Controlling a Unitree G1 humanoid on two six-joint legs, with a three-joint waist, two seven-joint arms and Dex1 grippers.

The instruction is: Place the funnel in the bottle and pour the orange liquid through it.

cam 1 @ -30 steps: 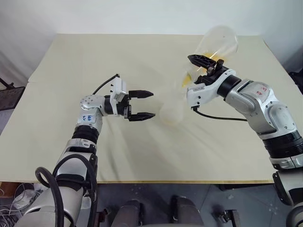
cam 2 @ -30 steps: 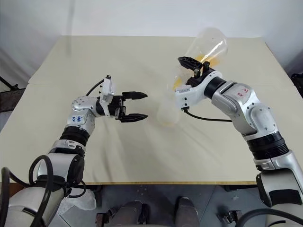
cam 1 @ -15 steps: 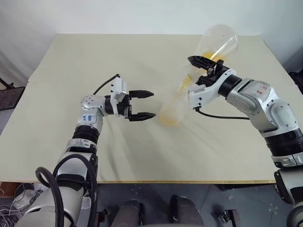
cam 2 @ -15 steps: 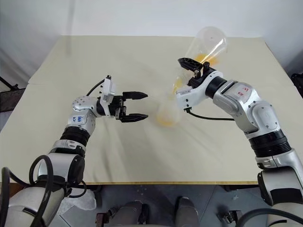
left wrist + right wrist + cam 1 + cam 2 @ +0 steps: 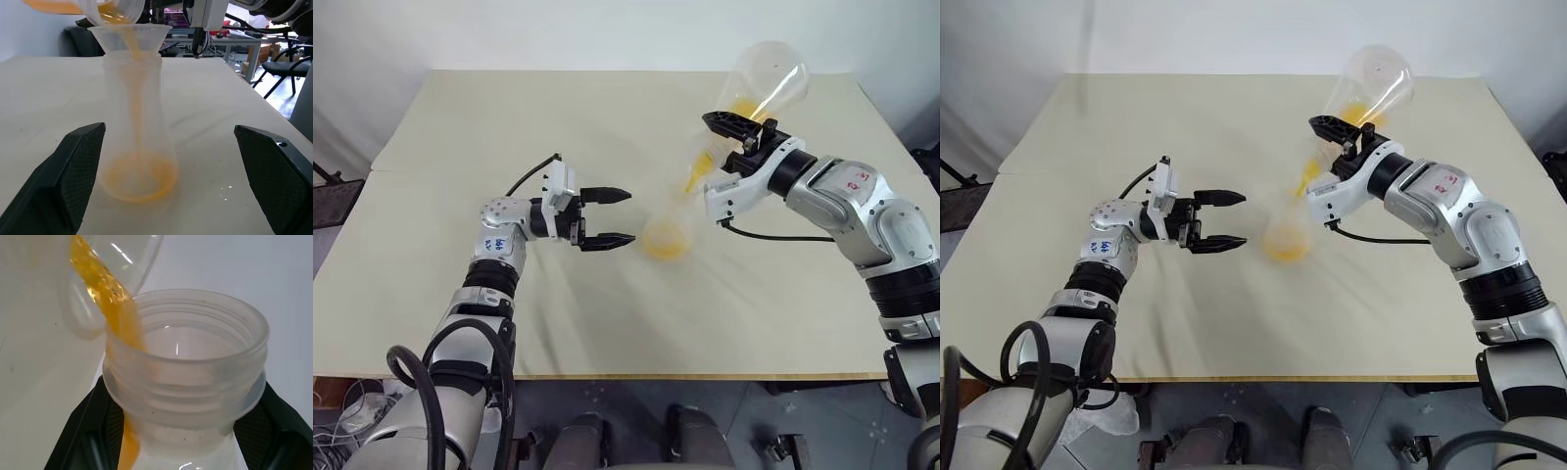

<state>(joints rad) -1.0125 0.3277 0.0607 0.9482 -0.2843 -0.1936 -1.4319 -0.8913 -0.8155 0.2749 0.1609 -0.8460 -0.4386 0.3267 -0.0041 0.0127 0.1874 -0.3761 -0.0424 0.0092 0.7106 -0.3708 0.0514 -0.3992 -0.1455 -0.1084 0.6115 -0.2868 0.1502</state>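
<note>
While the right gripper point(image 5: 736, 137), clamped on the neck of a tilted clear flask point(image 5: 759, 88), holds that mouth above and just beside the funnel point(image 5: 129, 36), the pour turns on one line: the flask's long axis slopes down toward the funnel's cone, and the orange liquid point(image 5: 139, 176) must fall inside its rim. The funnel sits upright in the neck of the bottle point(image 5: 138, 132), which stands mid-table, between the two arms. The left gripper point(image 5: 605, 217) hangs level with fingers wide apart, the bottle just beyond its tips, untouched. The bottle is translucent and wide-based, with a shallow orange pool at its bottom.
</note>
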